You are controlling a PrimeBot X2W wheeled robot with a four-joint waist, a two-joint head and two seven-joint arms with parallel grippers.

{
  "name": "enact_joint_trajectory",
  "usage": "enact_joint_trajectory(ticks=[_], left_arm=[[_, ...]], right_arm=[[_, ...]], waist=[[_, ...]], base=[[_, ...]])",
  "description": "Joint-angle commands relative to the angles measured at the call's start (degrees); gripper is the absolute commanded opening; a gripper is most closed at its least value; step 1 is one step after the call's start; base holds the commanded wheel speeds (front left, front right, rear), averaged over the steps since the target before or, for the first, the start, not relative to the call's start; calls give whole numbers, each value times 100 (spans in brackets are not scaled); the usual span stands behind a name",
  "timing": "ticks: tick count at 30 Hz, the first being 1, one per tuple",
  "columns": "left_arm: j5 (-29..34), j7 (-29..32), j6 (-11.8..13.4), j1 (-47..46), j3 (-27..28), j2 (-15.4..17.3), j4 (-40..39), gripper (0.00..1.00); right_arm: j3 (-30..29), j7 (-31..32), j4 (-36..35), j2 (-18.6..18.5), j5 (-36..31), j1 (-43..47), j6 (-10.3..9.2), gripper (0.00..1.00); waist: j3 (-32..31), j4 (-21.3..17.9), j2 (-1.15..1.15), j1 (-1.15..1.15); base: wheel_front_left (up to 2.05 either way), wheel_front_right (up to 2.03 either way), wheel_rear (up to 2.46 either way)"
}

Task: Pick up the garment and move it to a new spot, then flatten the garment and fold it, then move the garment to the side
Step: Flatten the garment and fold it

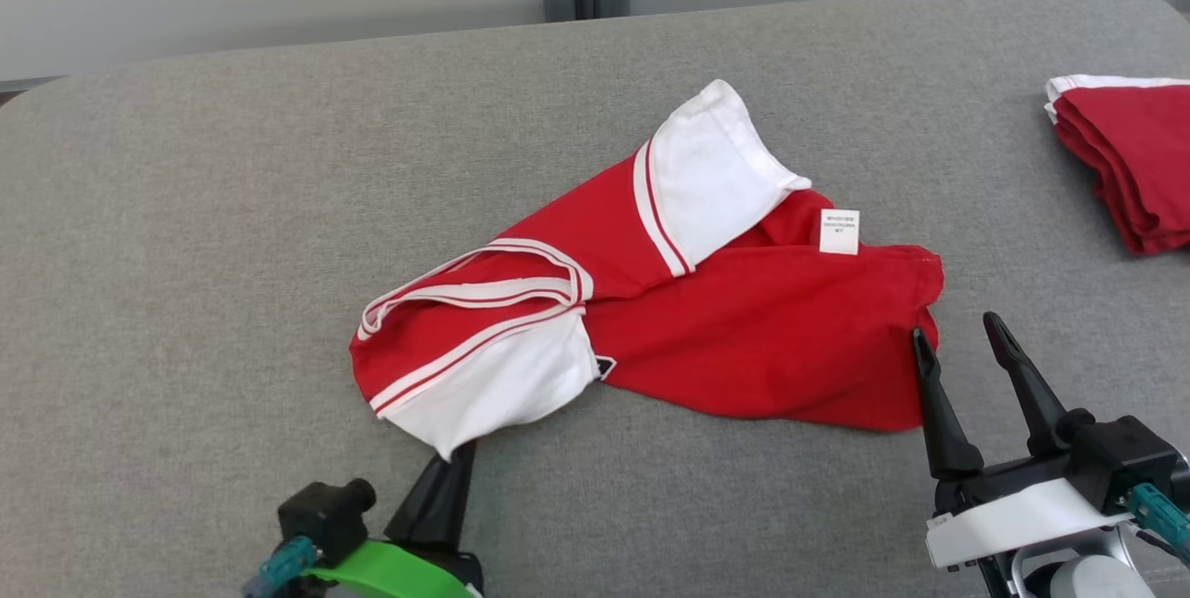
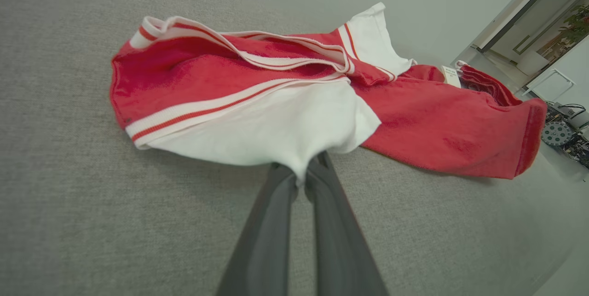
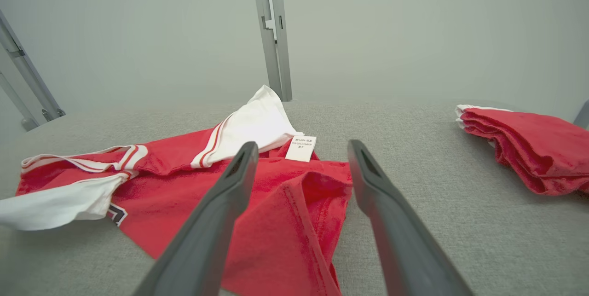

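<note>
The garment lies crumpled near the middle of the grey bench, well apart from a folded red stack at the far right. Its near-left white sleeve is pinched between the closed jaws of the left gripper. The jaws of the right gripper stand wide apart just beside the red hem, with nothing held. For a clean lift, the hem corner is best taken as well, so that the cloth is raised at both ends and kept taut. The long axis runs left to right, with the neckline towards the left and the hem towards the right.
</note>
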Motion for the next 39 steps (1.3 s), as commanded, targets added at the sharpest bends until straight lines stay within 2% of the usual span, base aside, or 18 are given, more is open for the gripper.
enact_joint_trajectory(ticks=[1, 5, 11, 17, 21, 24, 30, 35, 36, 37, 39], left_arm=[[-124, 10, -6, -10, -8, 186, -137, 0], [-324, 6, -7, -91, 207, 497, -355, 0], [-298, 0, 48, -225, 608, 693, -439, 0], [-36, -2, 125, -370, 887, 832, -427, 0], [89, -2, 125, -474, 963, 828, -415, 0], [162, -3, 101, -557, 962, 797, -375, 0], [295, -2, 54, -658, 919, 704, -304, 0], [382, -2, 41, -698, 914, 642, -259, 0], [392, -2, 36, -694, 925, 630, -255, 0], [408, -2, 37, -692, 936, 616, -251, 0], [428, -2, 29, -689, 957, 597, -236, 0]], right_arm=[[14, -15, -10, -32, 3, 48, 0, 100], [105, -15, 62, -144, 40, -63, -1, 100], [148, -15, 428, -547, 539, -377, -1, 100], [409, -15, 1074, -1279, 1332, -1064, 0, 100], [1098, 169, 1442, -1858, 2141, -1697, 0, 100], [1643, 579, 1485, -2259, 2950, -2093, 0, 100], [2246, 1311, 1431, -2764, 4417, -2531, 0, 100], [2486, 1658, 1267, -3059, 5173, -2545, 1, 100], [2509, 1669, 1204, -3103, 5265, -2537, 1, 98], [2505, 1636, 1151, -3124, 5425, -2515, 1, 71], [2531, 1593, 1064, -3191, 5609, -2481, 1, 33]], waist=[[-71, 148, 0, 0], [-33, 193, 0, 0], [181, 168, 0, 0], [474, 126, 0, 0], [662, 169, 0, 0], [750, 221, 0, 0], [785, 349, 0, 0], [770, 432, 0, 0], [768, 438, 0, 0], [765, 443, 0, 0], [761, 451, 0, 0]], base=[[0, 0, 0], [0, 0, 0], [0, 0, 0], [0, 0, 0], [0, 0, 0], [0, 0, 0], [0, 0, 0], [0, 0, 0], [0, 0, 0], [0, 0, 0], [0, 0, 0]])
